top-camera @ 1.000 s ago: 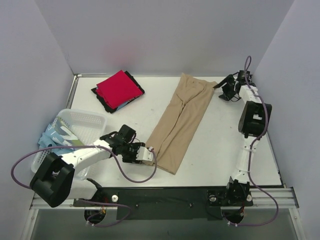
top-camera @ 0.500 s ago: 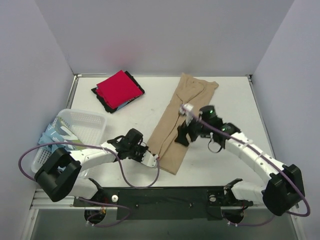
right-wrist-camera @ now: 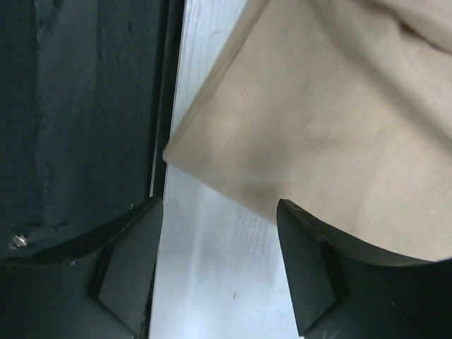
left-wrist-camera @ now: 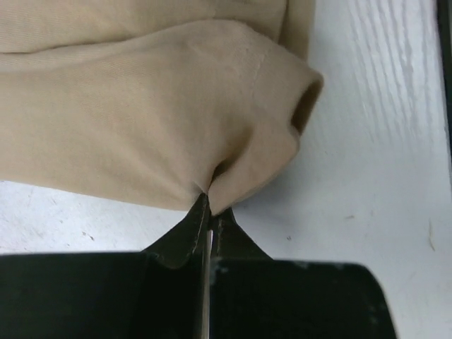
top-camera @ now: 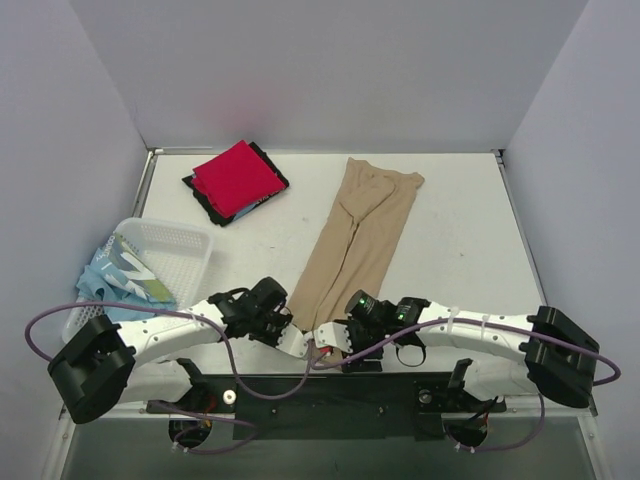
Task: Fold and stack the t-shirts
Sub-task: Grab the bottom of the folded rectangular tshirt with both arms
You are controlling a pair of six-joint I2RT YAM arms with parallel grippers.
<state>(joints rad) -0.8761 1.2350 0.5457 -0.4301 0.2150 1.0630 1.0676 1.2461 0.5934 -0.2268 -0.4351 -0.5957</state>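
A tan t-shirt (top-camera: pixel 360 240), folded into a long strip, runs from the table's far middle to its near edge. My left gripper (top-camera: pixel 308 338) is shut on the strip's near corner; in the left wrist view its tips (left-wrist-camera: pixel 208 201) pinch a pucker of the tan cloth (left-wrist-camera: pixel 141 106). My right gripper (top-camera: pixel 338 348) stands open right beside it. In the right wrist view, that gripper (right-wrist-camera: pixel 219 240) has the tan hem (right-wrist-camera: pixel 339 127) just ahead of it, with bare table between its fingers. A red t-shirt (top-camera: pixel 236 177) lies folded on a black one (top-camera: pixel 203 197) at the far left.
A white mesh basket (top-camera: pixel 180 245) sits at the left with light blue t-shirts (top-camera: pixel 108 278) spilling over its left side. A black rail (right-wrist-camera: pixel 85 106) runs along the table's near edge, just to the near side of the right gripper's fingers.
The left gripper closed on the tan shirt's near corner. The right arm swung from the far right down to the near edge beside it. The shirt strip slid slightly nearer.
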